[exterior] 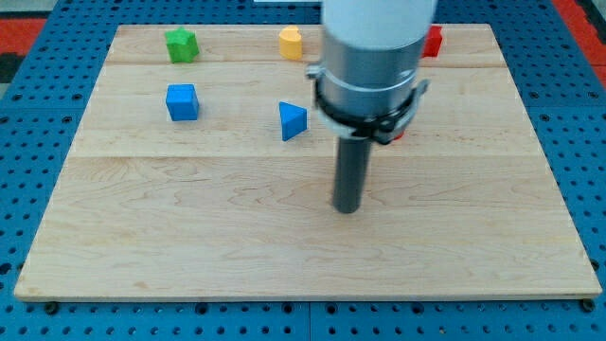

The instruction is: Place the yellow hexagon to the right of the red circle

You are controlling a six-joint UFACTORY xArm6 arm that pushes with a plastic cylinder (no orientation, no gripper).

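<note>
Pincer I have none; only a rod, so nothing opens or shuts; my tip [347, 209] rests on bare board near the middle, below and right of the blue triangle [293, 120], well apart from every block.

Yellow hexagon [291, 43] sits near the board's top edge, left of my arm's housing; it looks small, rigid and light, likely to slide easily on the smooth wood [189, 237] and to spin if struck off-centre; I cannot grip it, so I would press its left face, square on, to drive it rightward.

Red block [433, 42] shows at the top right, half hidden by my arm; another red sliver [398, 136] peeks below the collar, and which is the circle I cannot tell.

Arm hangs vertical, rod straight down; green block [181, 44] and blue cube [182, 101] lie at left.
</note>
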